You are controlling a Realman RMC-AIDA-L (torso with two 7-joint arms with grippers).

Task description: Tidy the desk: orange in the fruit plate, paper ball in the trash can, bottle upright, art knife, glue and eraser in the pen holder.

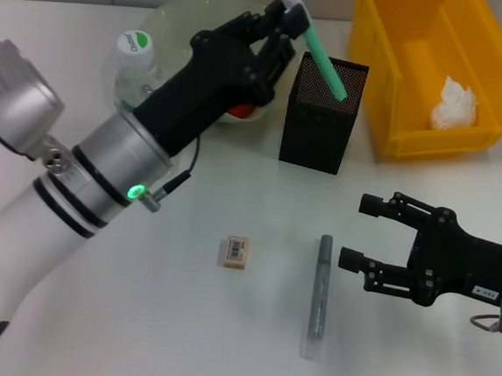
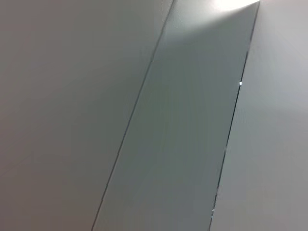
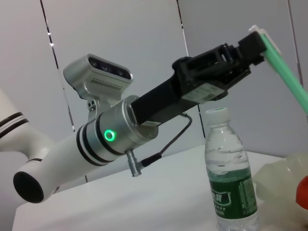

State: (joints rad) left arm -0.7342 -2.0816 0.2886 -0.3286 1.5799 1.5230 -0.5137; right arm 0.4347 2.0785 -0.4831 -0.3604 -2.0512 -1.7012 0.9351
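My left gripper (image 1: 286, 17) is shut on the green art knife (image 1: 324, 58) by its white top end. The knife slants down, with its lower end still above the mouth of the black mesh pen holder (image 1: 320, 128). The right wrist view shows this gripper (image 3: 251, 44) and the knife (image 3: 288, 79) too. A grey glue stick (image 1: 319, 295) and an eraser (image 1: 237, 251) lie on the table. My right gripper (image 1: 358, 232) is open and empty, just right of the glue stick. The bottle (image 1: 137, 55) stands upright. The orange (image 1: 243, 111) is in the fruit plate (image 1: 182, 19), mostly hidden by my left arm.
A yellow bin (image 1: 397, 122) at the back right holds the white paper ball (image 1: 454, 105). The left wrist view shows only wall panels.
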